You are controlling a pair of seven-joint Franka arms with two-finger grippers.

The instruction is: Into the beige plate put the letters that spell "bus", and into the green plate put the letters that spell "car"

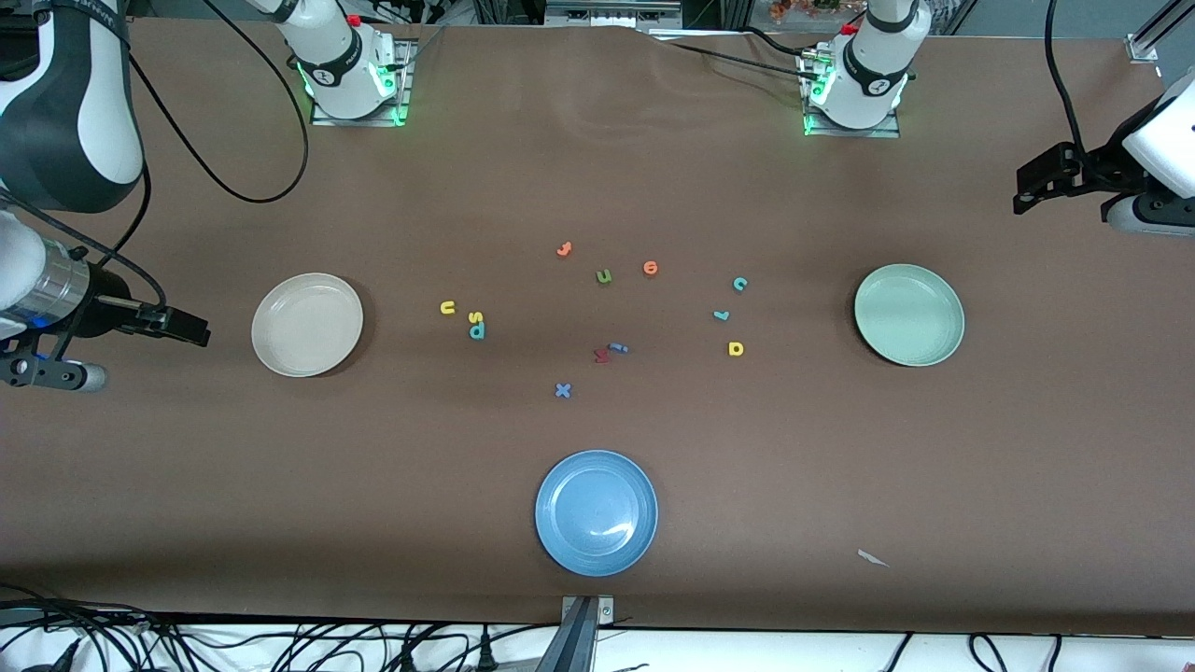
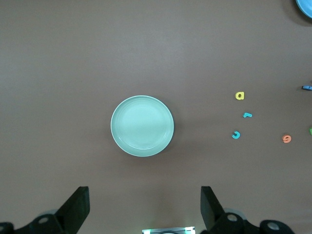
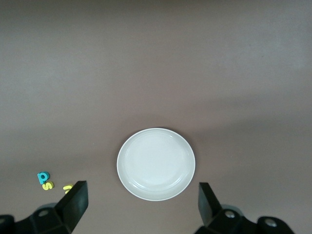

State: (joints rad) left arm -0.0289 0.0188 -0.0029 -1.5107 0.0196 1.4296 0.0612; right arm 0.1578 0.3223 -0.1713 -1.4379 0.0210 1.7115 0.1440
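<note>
Brown tabletop, all three plates empty. Right gripper (image 1: 191,329), jaws apart, hangs at its end by the beige plate (image 1: 307,324) — u (image 1: 448,307), s (image 1: 475,316), b (image 1: 477,330) lie just past it toward the centre. Left gripper (image 1: 1027,191), jaws apart, waits near the green plate (image 1: 908,314).

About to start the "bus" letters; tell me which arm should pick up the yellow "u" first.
Right, probably. The yellow "u" lies beside the beige plate, toward the right arm's end of the table, where the open right gripper waits. The left gripper, also open, hangs at the other end, past the green plate.

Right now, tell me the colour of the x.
Blue; the x shows best in the front view.
</note>
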